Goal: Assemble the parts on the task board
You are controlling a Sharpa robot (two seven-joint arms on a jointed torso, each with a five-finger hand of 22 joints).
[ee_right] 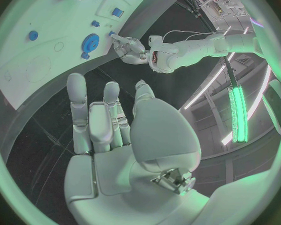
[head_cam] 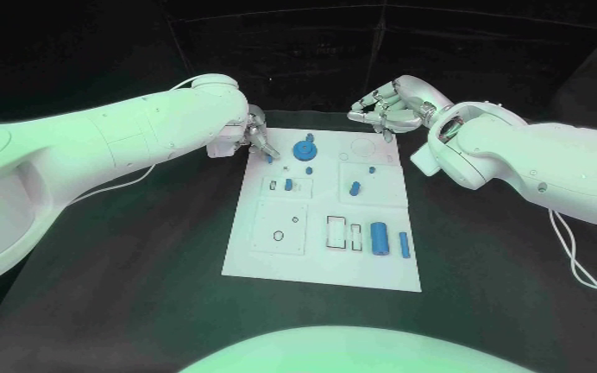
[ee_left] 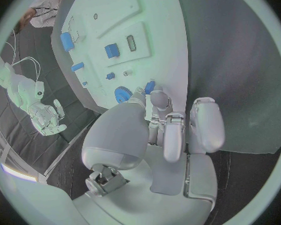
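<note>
white task board (head_cam: 249, 256), blue parts (head_cam: 378, 238), black table (head_cam: 137, 243)

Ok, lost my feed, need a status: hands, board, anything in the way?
Left hand pinching a small blue part at the task board's far left corner. Right hand open, off the far right corner. Blue gear nearby.
</note>
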